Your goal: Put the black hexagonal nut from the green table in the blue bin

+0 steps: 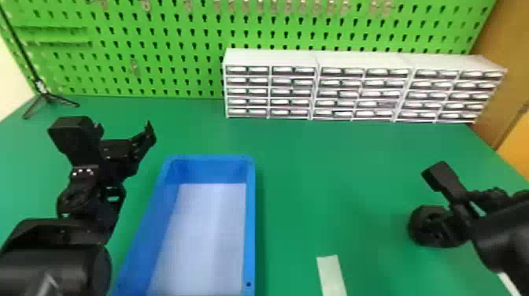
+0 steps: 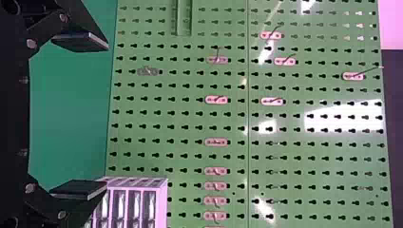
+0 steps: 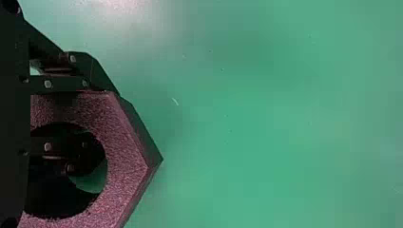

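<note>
Right claw (image 1: pixel 448 223) is clamped on the wall of the black hexagonal nut (image 3: pixel 121 142), 1 finger inside its round hole, over the green tabletop surface (image 1: pixel 334 169), at 3 o'clock from the blue rectangular bin (image 1: pixel 250 220) and well apart. Seen from the right wrist, 1 corner points away from the claw; its long axis I cannot tell. Left claw (image 1: pixel 123 132), at 11 o'clock from the bin, has its 2 fingers apart.
</note>
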